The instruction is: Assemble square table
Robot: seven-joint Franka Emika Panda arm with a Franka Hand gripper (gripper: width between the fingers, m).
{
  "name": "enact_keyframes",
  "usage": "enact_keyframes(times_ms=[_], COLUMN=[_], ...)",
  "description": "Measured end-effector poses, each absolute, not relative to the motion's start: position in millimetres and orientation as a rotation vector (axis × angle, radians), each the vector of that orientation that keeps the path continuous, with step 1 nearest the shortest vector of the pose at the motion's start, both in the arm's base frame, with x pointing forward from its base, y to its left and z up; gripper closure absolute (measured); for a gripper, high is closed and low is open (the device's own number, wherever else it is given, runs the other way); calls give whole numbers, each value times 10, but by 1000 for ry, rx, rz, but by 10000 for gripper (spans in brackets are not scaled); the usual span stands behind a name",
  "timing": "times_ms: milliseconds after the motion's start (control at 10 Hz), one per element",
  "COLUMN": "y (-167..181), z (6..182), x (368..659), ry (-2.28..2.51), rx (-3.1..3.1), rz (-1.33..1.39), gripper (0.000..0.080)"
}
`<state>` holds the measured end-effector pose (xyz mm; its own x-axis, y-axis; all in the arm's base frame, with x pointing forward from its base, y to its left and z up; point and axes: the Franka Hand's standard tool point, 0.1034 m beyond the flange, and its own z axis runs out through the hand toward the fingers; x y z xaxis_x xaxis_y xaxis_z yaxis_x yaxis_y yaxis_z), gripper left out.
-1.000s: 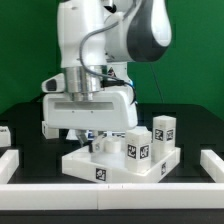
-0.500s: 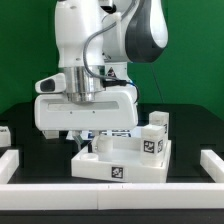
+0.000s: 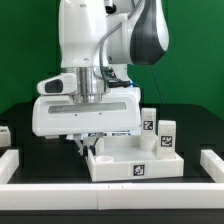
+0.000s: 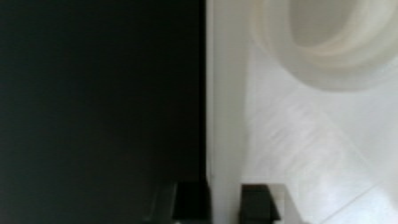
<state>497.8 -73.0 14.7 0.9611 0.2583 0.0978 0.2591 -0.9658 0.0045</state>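
End effector (image 4: 224,200) clamped on the square top's (image 3: 112,166) rim at the exterior view's left, top flat on the black desk (image 3: 40,148), two tagged legs (image 3: 166,135) upright at its opposite side

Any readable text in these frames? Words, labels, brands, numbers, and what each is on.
No readable words, brands or numbers in either view.
square top, front wall: black-and-white marker tag, pattern only, no text.
leg and second leg: one tag each, pattern only, too small to decode.
Wrist view: blurred, no print visible.
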Motion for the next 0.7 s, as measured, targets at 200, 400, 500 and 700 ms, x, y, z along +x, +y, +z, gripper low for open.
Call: enact_keyframes(times_ms=[200, 400, 500, 700], y=[-590, -541, -556, -507], z=[213, 222, 224, 233], x=[5171, 5184, 5187, 5235], ry=[-816, -1047, -1152, -1229], rx=[-3064, -3014, -2983, -2956], rz=[-174, -161, -156, -155], gripper=[741, 741, 741, 741])
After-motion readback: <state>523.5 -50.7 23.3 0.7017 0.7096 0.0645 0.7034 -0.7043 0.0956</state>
